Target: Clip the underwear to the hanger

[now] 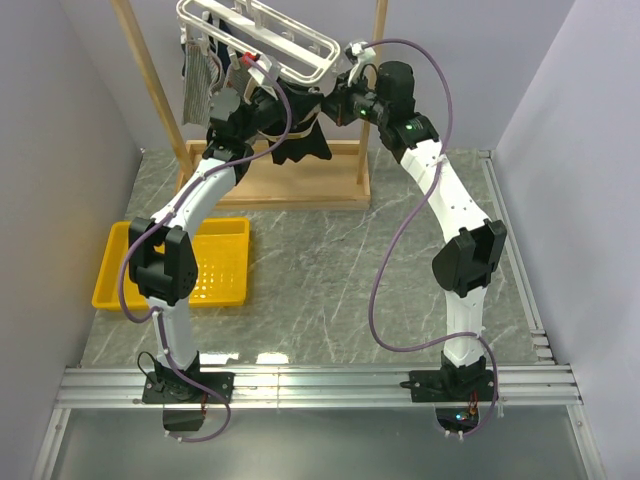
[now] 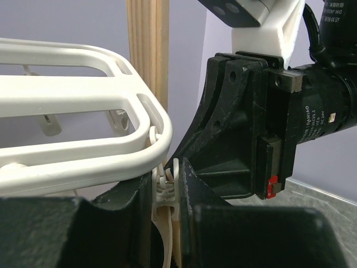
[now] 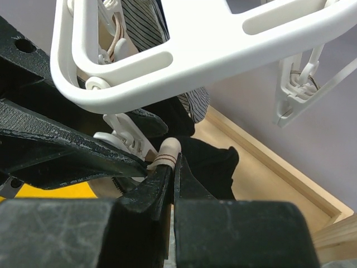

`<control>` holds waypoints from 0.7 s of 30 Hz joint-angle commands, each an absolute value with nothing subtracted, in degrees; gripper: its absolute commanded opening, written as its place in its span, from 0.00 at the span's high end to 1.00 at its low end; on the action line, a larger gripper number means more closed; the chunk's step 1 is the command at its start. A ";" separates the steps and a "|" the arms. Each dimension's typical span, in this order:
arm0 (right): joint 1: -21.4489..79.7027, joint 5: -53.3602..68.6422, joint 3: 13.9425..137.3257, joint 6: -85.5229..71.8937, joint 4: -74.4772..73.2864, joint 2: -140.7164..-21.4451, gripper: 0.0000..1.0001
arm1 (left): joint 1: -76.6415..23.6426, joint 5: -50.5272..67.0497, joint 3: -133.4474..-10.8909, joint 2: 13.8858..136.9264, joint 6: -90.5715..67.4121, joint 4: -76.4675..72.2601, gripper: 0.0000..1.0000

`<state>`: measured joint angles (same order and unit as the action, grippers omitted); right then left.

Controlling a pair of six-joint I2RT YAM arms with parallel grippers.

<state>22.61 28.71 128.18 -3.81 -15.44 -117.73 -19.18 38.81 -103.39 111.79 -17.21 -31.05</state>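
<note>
The white hanger (image 1: 262, 38) hangs at the top of the wooden stand. It also shows in the left wrist view (image 2: 83, 117) and the right wrist view (image 3: 184, 50). My left gripper (image 2: 167, 187) is shut on a small white clip (image 2: 165, 192) under the hanger's corner and squeezes its handles. My right gripper (image 3: 174, 167) is shut on the beige waistband (image 3: 167, 152) of the black underwear (image 3: 215, 164). It holds the waistband right beside that clip (image 3: 125, 137). In the top view the underwear (image 1: 300, 140) droops between the two grippers.
A grey striped garment (image 1: 200, 85) hangs at the hanger's left end. The wooden frame stand (image 1: 300, 188) has its base below. A yellow tray (image 1: 215, 270) lies at the left of the table. More clips (image 3: 295, 89) dangle at the right.
</note>
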 commanded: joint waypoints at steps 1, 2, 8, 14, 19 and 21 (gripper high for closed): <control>23.03 31.47 127.88 -4.92 -12.57 -113.38 1.00 | -20.39 42.10 -102.04 110.66 -16.08 -28.04 0.84; 23.03 31.46 127.18 -4.83 -12.22 -113.12 1.00 | -20.22 42.10 -102.04 110.74 -16.26 -28.39 0.79; 22.94 31.11 125.16 -3.61 -11.60 -112.59 1.00 | -19.86 41.49 -104.06 110.57 -18.10 -28.83 0.60; 22.94 31.02 125.15 -3.69 -10.37 -112.41 1.00 | -19.25 40.34 -107.40 110.74 -19.86 -29.71 0.52; 22.94 30.50 125.95 -3.43 -9.93 -112.68 1.00 | -18.90 41.22 -108.63 110.48 -21.97 -31.55 0.34; 22.85 30.24 126.12 -3.08 -9.76 -112.76 1.00 | -18.72 41.57 -108.11 109.69 -23.46 -32.34 0.23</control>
